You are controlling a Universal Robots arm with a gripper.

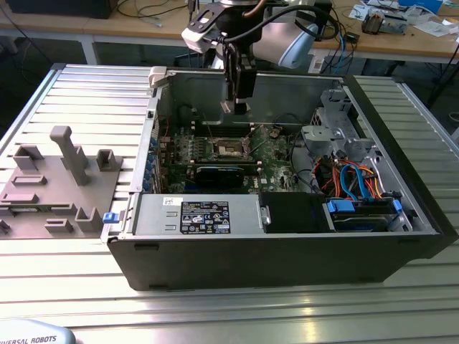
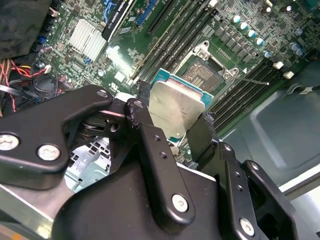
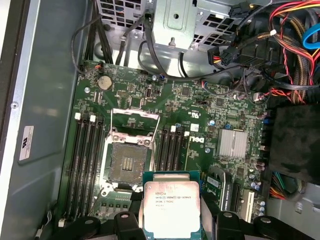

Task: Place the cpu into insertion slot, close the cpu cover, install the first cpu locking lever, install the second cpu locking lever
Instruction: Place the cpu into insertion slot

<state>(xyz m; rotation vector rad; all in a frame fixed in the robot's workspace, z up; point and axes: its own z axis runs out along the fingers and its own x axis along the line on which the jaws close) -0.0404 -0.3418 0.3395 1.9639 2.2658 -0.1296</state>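
My gripper hangs inside the open computer case, above the green circuit board. It is shut on the cpu, a thin square chip whose silvery face shows in both wrist views, pinched at two opposite edges by the black fingers. The insertion slot is a dark square recess with a metal rim, uncovered, and the cpu is held above the board just off to one side of it. The cpu cover, a thin metal frame, stands raised along one edge of the slot.
Long black memory slots flank the slot. A finned heatsink sits nearby. A labelled silver box and a drive bay with blue and orange cables fill the case's near side. A grey fixture lies at the exterior view's left.
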